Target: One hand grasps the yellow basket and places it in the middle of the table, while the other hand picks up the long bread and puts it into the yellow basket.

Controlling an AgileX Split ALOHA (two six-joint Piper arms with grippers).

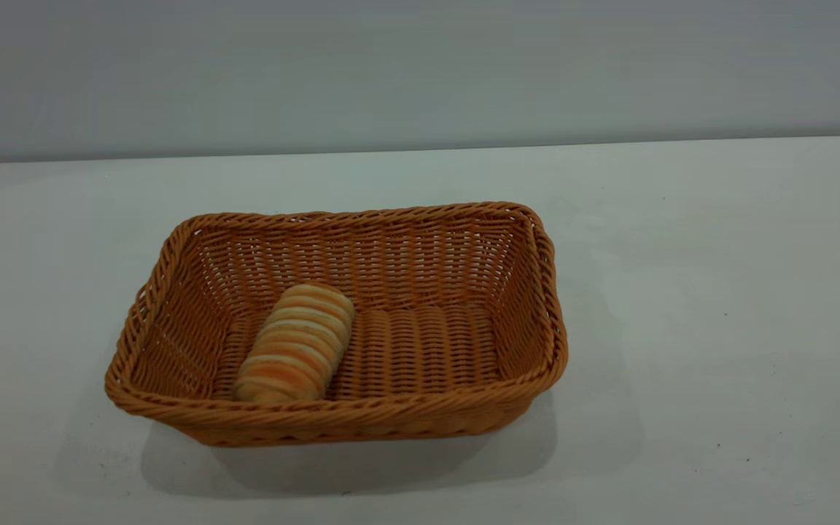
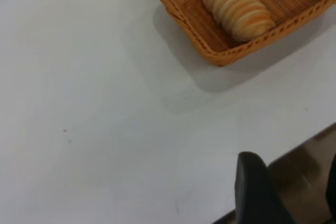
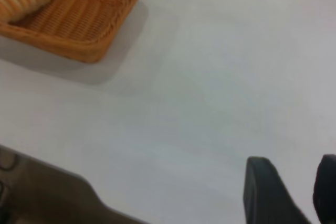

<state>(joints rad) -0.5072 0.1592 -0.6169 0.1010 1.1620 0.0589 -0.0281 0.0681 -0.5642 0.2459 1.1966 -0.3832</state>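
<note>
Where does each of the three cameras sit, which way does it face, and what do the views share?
Exterior view: off the rig, looking down across the table at the yellow basket holding the long bread; no arm shows.
Left wrist view: on the left arm near the table edge, facing the basket; the open left gripper shows.
Right wrist view: on the right arm, facing the basket's other end; the open right gripper shows.
Shared: basket and bread appear in all three.

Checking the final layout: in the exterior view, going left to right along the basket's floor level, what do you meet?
Bare table → basket's left wall → bread → bare basket floor → basket's right wall → bare table.
</note>
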